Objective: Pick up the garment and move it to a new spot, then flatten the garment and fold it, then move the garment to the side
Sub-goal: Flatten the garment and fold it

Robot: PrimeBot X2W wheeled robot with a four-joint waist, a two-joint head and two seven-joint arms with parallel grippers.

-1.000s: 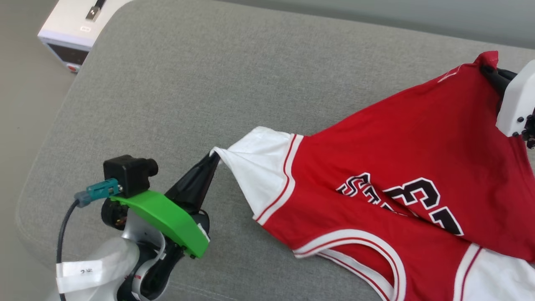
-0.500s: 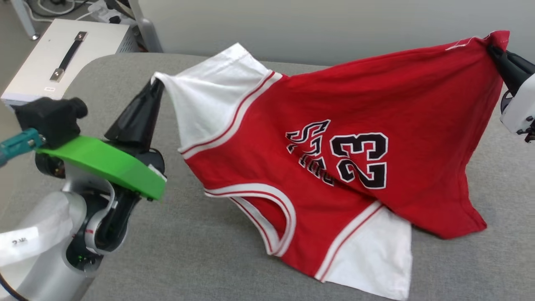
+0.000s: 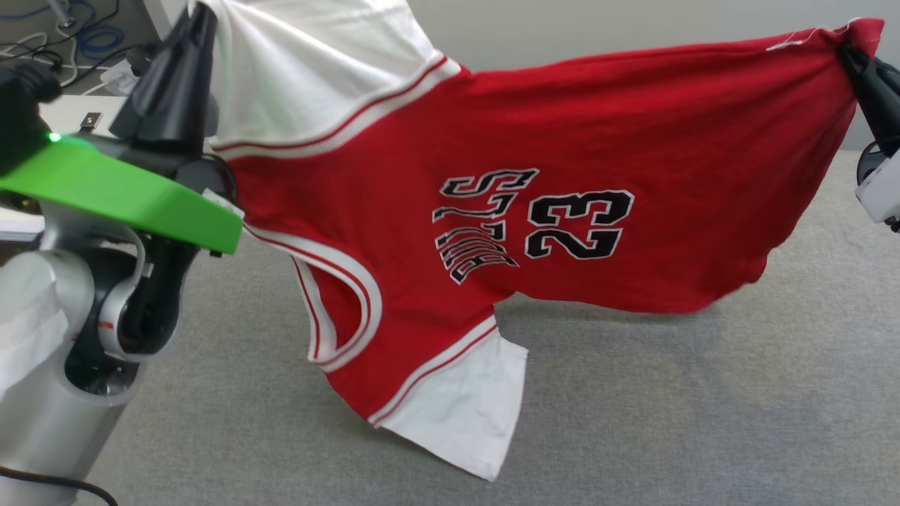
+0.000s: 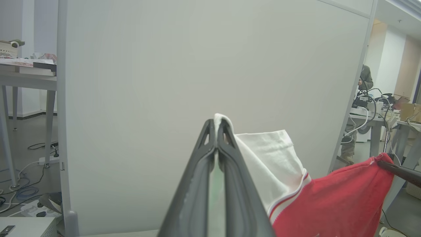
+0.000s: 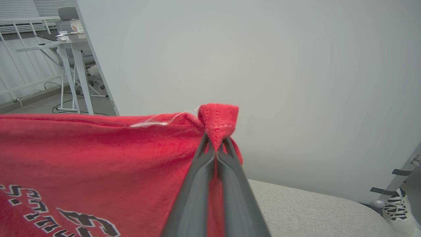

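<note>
1. Nearest to the head camera, below the left gripper [image 3: 201, 13] and toward the right one, the lower white sleeve [image 3: 464, 414] of the garment [image 3: 633, 126] droops to the grey cushion [image 3: 668, 422]. I cannot tell surely whether its tip touches it.
2. The garment hangs stretched between the two grippers, above the cushion. Its long axis runs from one gripper across to the other, with sleeves and neck at the left gripper's end and the hem at the right gripper's end. The chest print [image 3: 534, 225] faces the head camera.
3. The left gripper is fully closed and pinches the edge of the upper white sleeve [image 3: 302, 70] between its fingertips.
4. The right gripper [image 3: 849, 55] is closed too, on a red corner of the hem.
5. Under the cloth, open grey surface spreads, widest below the right gripper.
6. Behind both grippers stands a pale wall panel [image 4: 197, 65], close to the cushion's back edge.
</note>
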